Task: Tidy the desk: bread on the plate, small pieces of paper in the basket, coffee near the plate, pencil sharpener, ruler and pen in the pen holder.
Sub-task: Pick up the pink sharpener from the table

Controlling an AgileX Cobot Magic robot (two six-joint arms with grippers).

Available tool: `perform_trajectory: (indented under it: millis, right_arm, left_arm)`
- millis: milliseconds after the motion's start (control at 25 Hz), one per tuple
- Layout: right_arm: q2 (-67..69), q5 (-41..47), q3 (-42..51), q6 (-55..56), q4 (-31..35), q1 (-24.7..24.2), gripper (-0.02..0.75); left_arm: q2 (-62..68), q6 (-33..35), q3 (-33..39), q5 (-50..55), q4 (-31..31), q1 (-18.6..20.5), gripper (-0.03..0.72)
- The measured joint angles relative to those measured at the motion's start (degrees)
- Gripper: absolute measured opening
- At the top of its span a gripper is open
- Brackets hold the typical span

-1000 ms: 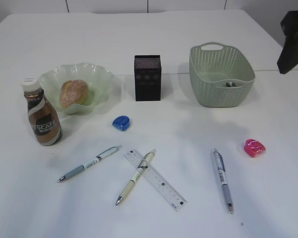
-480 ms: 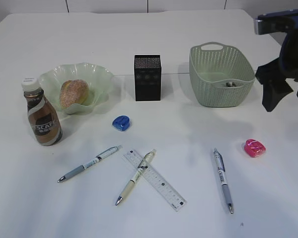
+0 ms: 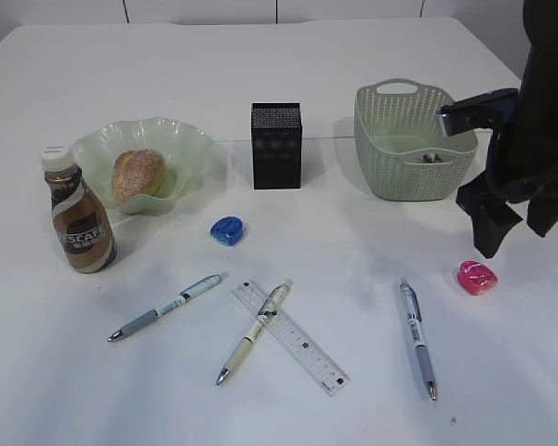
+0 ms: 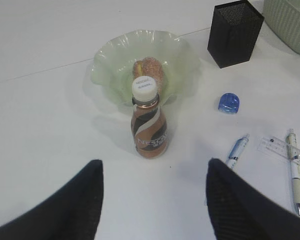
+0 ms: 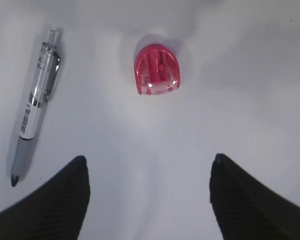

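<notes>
The right gripper [image 5: 147, 195] is cut off at the frame edge in the outside view; its fingers stand spread and empty above the pink sharpener [image 5: 157, 70], a rounded translucent piece lying on the table [image 3: 353, 232] beside a pen [image 5: 36, 105]. The left gripper [image 4: 152, 200] is also released, empty.

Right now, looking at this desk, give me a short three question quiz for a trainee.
1. True or false: the bread lies on the green plate.
2. How many pens lie on the table? A) two B) three C) four
3. Which object lies ahead of the right gripper, between its open fingers in the right wrist view?

Key: 1 true; 2 B; 3 the pink pencil sharpener.
</notes>
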Motion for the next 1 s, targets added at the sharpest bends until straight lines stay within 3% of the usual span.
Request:
perform_trajectory:
  millis: [320, 1000]
  right_arm:
    - [4.75, -0.77, 0.00, -2.08, -1.62, 0.00, 0.583]
    - [11.82, -12.01, 0.00, -2.54, -2.99, 0.00, 0.583]
  left_arm:
    - [0.00, 0.00, 0.00, 0.08, 0.00, 0.00, 0.451]
    - [0.00, 0.00, -0.04, 0.08, 2.02, 0.00, 0.449]
